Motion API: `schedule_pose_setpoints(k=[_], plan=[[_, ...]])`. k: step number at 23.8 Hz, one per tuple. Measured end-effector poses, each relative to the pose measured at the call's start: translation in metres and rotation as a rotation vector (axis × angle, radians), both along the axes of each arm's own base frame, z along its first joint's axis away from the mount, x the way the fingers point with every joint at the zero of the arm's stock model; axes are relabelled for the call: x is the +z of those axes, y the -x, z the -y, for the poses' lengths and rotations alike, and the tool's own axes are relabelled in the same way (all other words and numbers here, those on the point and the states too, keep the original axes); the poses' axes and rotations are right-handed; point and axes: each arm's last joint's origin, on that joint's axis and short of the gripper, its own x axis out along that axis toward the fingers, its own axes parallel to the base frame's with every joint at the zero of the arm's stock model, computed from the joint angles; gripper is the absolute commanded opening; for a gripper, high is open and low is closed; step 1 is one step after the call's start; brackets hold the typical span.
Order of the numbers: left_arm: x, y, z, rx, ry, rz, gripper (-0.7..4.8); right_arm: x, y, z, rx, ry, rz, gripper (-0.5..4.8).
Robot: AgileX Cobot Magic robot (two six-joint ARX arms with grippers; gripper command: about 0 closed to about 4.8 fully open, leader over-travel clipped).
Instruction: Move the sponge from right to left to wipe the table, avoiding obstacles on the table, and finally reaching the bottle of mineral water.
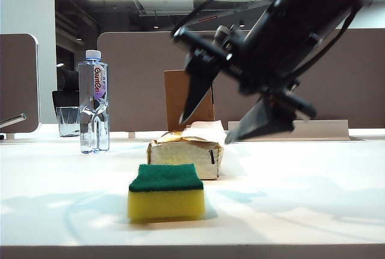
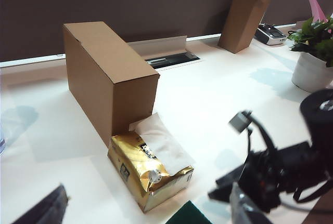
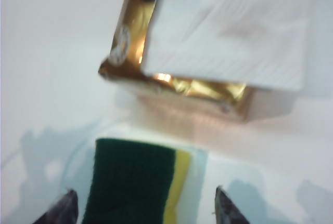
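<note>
The sponge [image 1: 165, 191], yellow with a dark green top, lies flat on the white table [image 1: 301, 199] near its front edge. My right gripper [image 1: 231, 115] hangs above and behind it, open and holding nothing. In the right wrist view the sponge [image 3: 130, 182] shows between the spread fingers of the right gripper [image 3: 144, 211] without touching them. Just behind the sponge sits the gold-trimmed tissue pack [image 1: 186, 154], and behind that the brown cardboard box [image 1: 189, 100]. The bottle of mineral water [image 1: 94, 101] stands upright at the far left. My left gripper [image 2: 143, 213] is open high above the table.
A short drinking glass [image 1: 68, 121] stands behind the bottle. Brown divider panels [image 1: 132, 79] close the back of the table. The left wrist view also shows a second upright cardboard box [image 2: 244, 20], a potted plant [image 2: 315, 63] and a cable slot [image 2: 166, 59].
</note>
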Motion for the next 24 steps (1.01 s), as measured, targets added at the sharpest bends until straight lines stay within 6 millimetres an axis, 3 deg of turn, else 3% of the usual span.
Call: schedule_pose_setpoints(k=[6, 13, 17, 24], plan=[[0.000, 0.000, 0.000, 0.000, 0.000, 0.000, 4.03, 0.048, -0.015, 0.044, -0.056, 0.079, 0.099, 3.37], [0.000, 0.000, 0.000, 0.000, 0.000, -0.001, 4.03, 0.086, -0.023, 0.095, -0.161, 0.152, 0.203, 3.37], [-0.001, 0.000, 0.000, 0.000, 0.000, -0.013, 4.03, 0.098, -0.020, 0.118, -0.209, 0.176, 0.248, 3.36], [-0.003, 0.001, 0.000, 0.000, 0.000, -0.030, 4.03, 0.114, -0.009, 0.182, -0.347, 0.187, 0.248, 3.33]])
